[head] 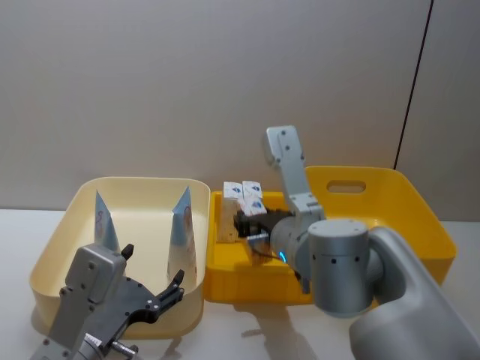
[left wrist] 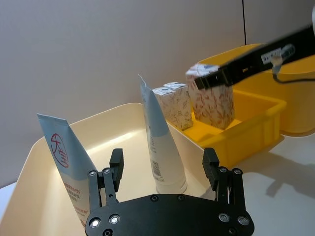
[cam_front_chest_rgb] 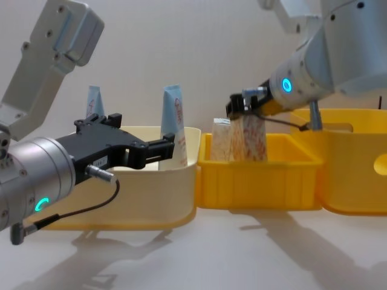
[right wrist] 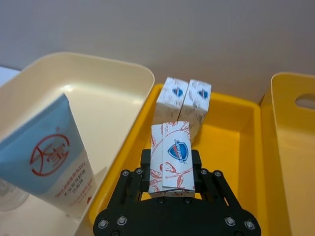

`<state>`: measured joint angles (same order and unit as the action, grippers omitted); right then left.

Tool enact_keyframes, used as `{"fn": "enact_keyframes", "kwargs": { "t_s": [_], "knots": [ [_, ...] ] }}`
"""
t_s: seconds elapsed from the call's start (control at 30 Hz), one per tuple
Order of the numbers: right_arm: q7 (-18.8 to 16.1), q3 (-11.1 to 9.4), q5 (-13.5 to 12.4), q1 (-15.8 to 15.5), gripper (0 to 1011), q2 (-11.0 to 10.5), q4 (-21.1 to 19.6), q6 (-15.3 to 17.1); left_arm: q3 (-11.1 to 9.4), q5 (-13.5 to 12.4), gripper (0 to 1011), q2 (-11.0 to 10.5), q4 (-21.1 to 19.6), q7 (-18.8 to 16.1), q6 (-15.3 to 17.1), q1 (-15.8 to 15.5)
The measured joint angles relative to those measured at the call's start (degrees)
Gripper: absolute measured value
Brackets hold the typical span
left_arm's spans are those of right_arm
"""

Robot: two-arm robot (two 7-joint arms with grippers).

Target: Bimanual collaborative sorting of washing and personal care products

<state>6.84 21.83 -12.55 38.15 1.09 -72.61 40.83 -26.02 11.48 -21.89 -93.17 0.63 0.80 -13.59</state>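
Centre of the head view: the right gripper (right wrist: 171,160) clamps an upright carton (right wrist: 170,142), blue shield logo on top, in the small yellow bin (cam_front_chest_rgb: 260,175). Two tubes (left wrist: 162,142), each with a red circled mark, stand crimped end up in the cream bin (head: 135,184). Lower left, the left gripper (left wrist: 162,169) has its fingers spread, holding nothing.

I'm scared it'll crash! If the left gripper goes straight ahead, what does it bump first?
Probably the tube nearer the yellow bin, standing in the cream bin, lined up between the fingers of the open left gripper. Depth is unclear.
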Motion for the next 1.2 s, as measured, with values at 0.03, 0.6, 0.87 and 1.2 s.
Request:
{"fn": "enact_keyframes", "kwargs": {
  "t_s": [0.03,0.6,0.87,1.2],
  "knots": [
    [-0.1,-0.1,0.1,0.1,443,0.0,-0.4,-0.6,0.0,0.0,1002,0.0,0.0,0.0,0.0,0.0],
    [-0.5,-2.1,1.6,1.6,443,-1.0,-4.7,-8.7,0.0,0.0,1002,0.0,0.0,0.0,0.0,0.0],
    [1.3,-3.8,3.5,3.1,443,-2.1,-5.7,-13.0,0.0,0.0,1002,0.0,0.0,0.0,0.0,0.0],
    [4.6,-6.2,6.2,5.0,443,-3.6,-5.1,-16.2,0.0,0.0,1002,0.0,0.0,0.0,0.0,0.0]
  ]
}}
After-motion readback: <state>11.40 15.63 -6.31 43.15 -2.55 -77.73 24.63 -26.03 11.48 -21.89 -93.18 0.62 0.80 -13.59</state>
